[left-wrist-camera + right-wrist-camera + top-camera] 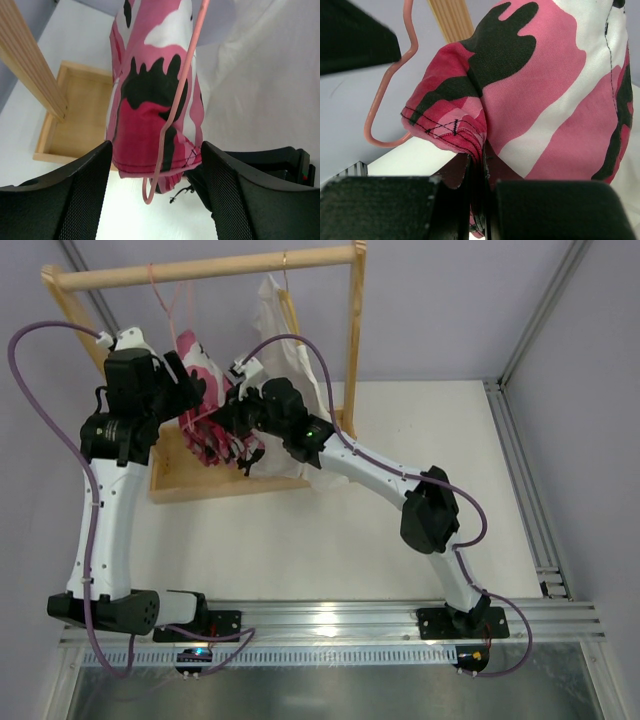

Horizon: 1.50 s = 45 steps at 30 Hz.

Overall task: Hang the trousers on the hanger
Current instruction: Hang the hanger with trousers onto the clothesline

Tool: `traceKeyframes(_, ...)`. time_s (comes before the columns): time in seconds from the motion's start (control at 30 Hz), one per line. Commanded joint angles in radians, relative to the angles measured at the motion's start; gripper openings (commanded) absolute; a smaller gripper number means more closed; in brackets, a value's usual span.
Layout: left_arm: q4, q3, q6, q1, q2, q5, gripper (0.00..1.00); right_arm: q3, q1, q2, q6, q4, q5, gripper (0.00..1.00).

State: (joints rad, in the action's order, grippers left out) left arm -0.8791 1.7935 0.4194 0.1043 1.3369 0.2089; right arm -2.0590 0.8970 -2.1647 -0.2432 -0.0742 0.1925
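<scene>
From my seat, the two arms rise from the near edge of the bench [400, 540] and reach to its far left corner. The right end effector [480, 185] is closed tight, pinching a stitched hem fold of the trousers [545, 100] between its pads. The left end effector [156, 150] is spread wide. Its two fingers [75, 190] stand on either side of the lower fold of the trousers [150, 100], and it has hold of nothing.

Just past them the trousers [205, 390] hang bunched between both wrists, above the rack's wooden base tray [75, 115]. The hanger [182, 75] runs down across the front of the cloth in the left wrist view, and its rounded corner dips just below the hem. In the right wrist view that corner [390, 80] sits beside the fold. I cannot tell whether the cloth passes over the hanger's bar.

Further back, the hanger's pink wire [172, 300] hangs from the wooden rail [200, 270]. A white garment [280, 320] hangs just to the right of it.
</scene>
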Motion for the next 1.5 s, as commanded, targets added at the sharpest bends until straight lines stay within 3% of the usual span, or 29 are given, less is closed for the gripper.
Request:
traceKeyframes(0.0,0.026,-0.065,0.067,-0.003,-0.034,-0.063,0.71,-0.021,0.006,0.06,-0.016,-0.007,-0.018,0.04)
traceKeyframes(0.2,0.017,-0.105,0.102,-0.003,-0.013,-0.066,0.66,-0.004,0.023,0.075,-0.018,-0.009,-0.031,0.04)
traceKeyframes(0.3,0.012,-0.098,0.102,-0.002,0.001,-0.062,0.57,0.0,0.031,0.082,-0.01,-0.003,-0.042,0.04)
traceKeyframes(0.43,0.006,-0.091,0.117,-0.002,0.004,-0.085,0.33,0.02,0.036,0.097,-0.007,-0.01,-0.054,0.04)
traceKeyframes(0.5,-0.015,-0.077,0.128,-0.003,0.004,-0.089,0.29,0.025,0.036,0.1,-0.001,-0.012,-0.061,0.04)
traceKeyframes(0.73,-0.175,0.055,0.136,-0.002,0.025,-0.101,0.0,-0.068,0.034,0.065,0.056,0.02,-0.11,0.04)
traceKeyframes(1.0,-0.36,0.191,0.118,-0.003,0.081,-0.12,0.0,-0.189,0.028,0.016,0.081,0.034,-0.176,0.04)
traceKeyframes(1.3,-0.293,0.135,0.055,-0.002,0.048,-0.305,0.01,-0.227,0.0,-0.043,0.058,0.062,-0.219,0.04)
traceKeyframes(1.47,-0.281,0.121,0.062,-0.003,0.059,-0.362,0.11,-0.227,-0.013,-0.046,0.054,0.059,-0.208,0.04)
